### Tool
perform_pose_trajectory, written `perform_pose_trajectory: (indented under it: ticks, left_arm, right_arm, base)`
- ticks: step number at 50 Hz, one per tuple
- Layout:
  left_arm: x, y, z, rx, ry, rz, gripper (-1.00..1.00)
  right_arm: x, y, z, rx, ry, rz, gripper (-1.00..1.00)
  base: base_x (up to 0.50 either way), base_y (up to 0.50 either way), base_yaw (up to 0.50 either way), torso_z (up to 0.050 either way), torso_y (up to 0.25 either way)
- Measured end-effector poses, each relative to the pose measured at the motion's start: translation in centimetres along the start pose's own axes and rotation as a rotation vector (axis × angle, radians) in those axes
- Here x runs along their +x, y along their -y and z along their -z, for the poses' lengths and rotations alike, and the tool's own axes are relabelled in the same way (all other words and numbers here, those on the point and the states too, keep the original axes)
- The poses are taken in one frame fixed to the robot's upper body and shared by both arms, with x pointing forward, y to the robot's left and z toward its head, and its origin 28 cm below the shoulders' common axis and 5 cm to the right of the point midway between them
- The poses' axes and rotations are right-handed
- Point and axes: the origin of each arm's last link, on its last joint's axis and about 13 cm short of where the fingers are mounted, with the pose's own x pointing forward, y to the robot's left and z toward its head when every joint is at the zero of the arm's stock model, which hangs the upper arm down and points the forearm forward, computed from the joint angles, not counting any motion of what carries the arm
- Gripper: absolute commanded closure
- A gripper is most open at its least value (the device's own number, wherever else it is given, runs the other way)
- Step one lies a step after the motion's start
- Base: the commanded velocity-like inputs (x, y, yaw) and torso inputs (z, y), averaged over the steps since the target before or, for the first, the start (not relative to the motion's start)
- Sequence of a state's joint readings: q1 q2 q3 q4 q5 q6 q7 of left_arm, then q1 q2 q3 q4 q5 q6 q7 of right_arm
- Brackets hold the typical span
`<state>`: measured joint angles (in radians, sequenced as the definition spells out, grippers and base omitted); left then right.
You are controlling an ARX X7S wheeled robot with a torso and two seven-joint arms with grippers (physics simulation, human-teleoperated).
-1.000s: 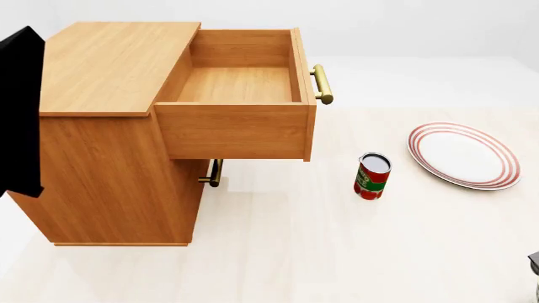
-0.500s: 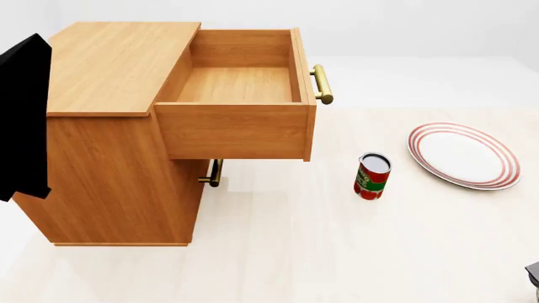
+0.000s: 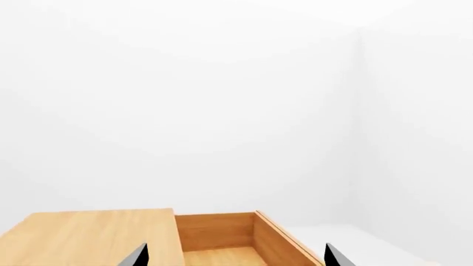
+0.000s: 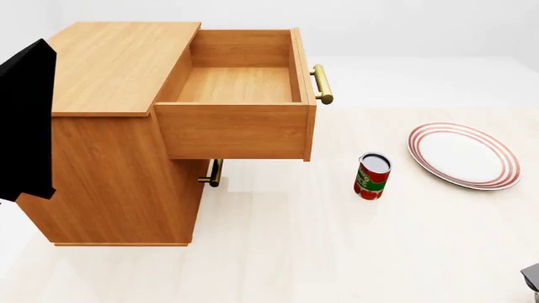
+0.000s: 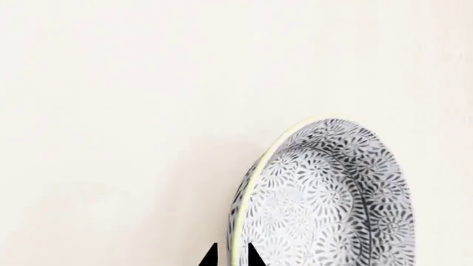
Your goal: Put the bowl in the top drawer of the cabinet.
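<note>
Plainly, the small deep blue-grey speckled white bowl [image 5: 325, 199] hangs pinched by its rim in the right gripper [image 5: 230, 256], near the head view's lower right corner; the open light-brown wooden top drawer [image 4: 240, 85] lies well apart, up-left; the left gripper [image 3: 232, 256] stands spread.

A red tomato can [image 4: 372, 176] stands near a red-ringed plate [image 4: 464, 155].

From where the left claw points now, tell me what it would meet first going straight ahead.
Probably nothing close: the left claw aims out above the cabinet and the open top drawer, toward the bare white wall. Depth is unclear, so it might graze the drawer's rim.
</note>
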<state>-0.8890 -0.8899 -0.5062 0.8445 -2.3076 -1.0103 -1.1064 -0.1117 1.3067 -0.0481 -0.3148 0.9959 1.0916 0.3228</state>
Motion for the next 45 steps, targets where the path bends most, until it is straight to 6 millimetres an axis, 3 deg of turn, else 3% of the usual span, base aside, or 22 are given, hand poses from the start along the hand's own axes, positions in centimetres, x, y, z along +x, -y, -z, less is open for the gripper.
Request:
perform_pose_trajectory:
  ticks: [19,36,45]
  left_arm:
    - [-0.2,0.0,-0.3,0.002,0.005,0.000,-1.00]
    - [-0.2,0.0,-0.4,0.003,0.010,-0.001,-1.00]
    - [-0.3,0.0,-0.4,0.003,0.010,-0.001,-1.00]
  right_arm:
    - [-1.8,1.3,-0.9,0.001,0.027,-0.003,1.00]
    - [-4.3,2.9,-4.6,-0.064,0.120,0.000,1.00]
    - [-5.8,3.8,-7.5,-0.134,0.206,-0.014,1.00]
  base:
    - [0.00,0.00,0.00,0.000,0.000]
    - [0.00,0.00,0.00,0.000,0.001]
    - [0.00,0.00,0.00,0.000,0.000]
